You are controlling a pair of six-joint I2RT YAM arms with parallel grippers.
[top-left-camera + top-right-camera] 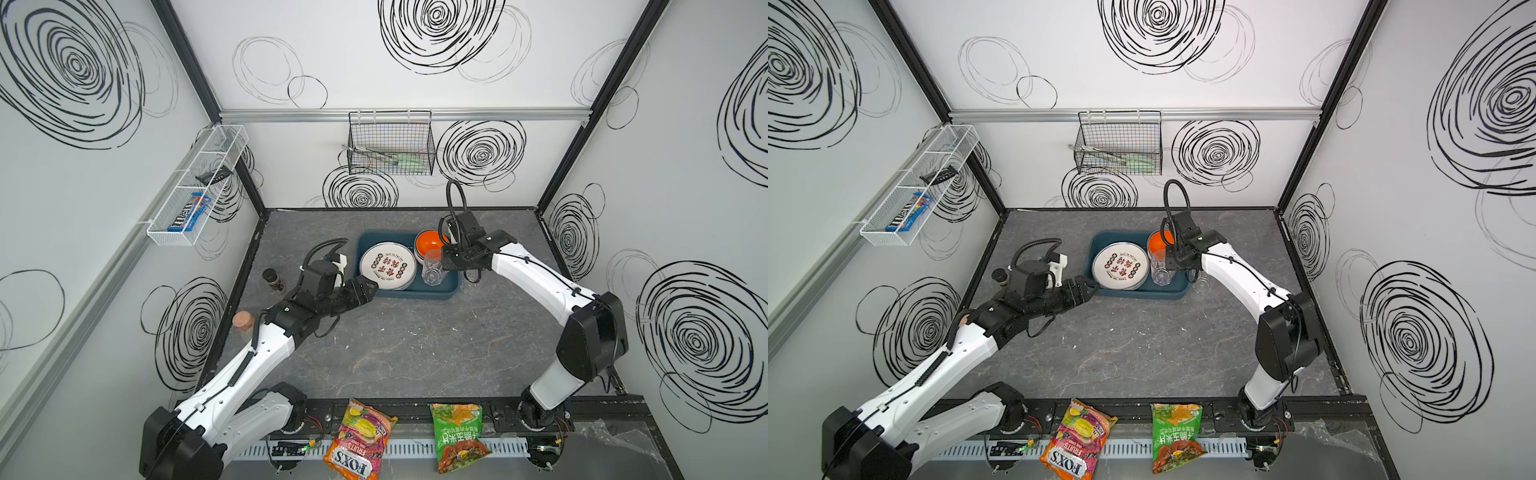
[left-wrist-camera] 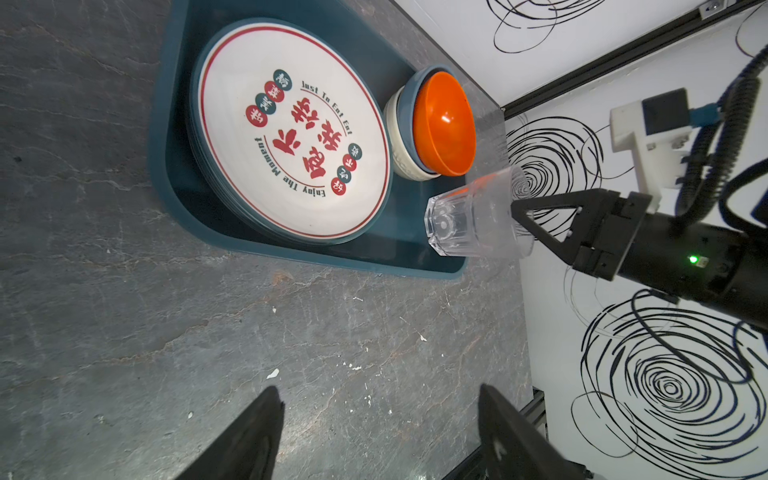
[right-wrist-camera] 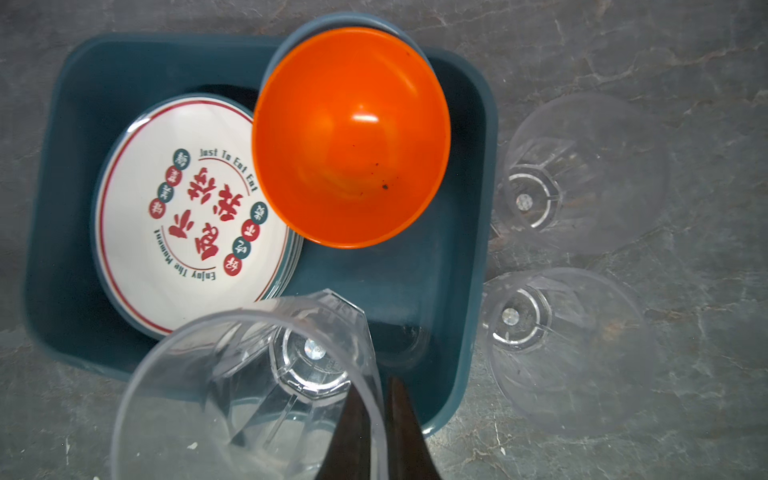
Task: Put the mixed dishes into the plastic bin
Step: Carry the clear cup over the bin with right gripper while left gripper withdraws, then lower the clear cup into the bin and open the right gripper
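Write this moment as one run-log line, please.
right claw: shut on clear cup over bin | left claw: open, empty | in bin: plates, bowls | on table: two cups

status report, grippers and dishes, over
Left gripper open, empty. Right gripper shut on clear cup, over the bin. Plates, bowls in; two cups outside on table. Nothing blocking.

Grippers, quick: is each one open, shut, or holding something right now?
Left gripper: open, holding nothing.
Right gripper: shut on the rim of a clear faceted plastic cup, over the dark teal plastic bin.
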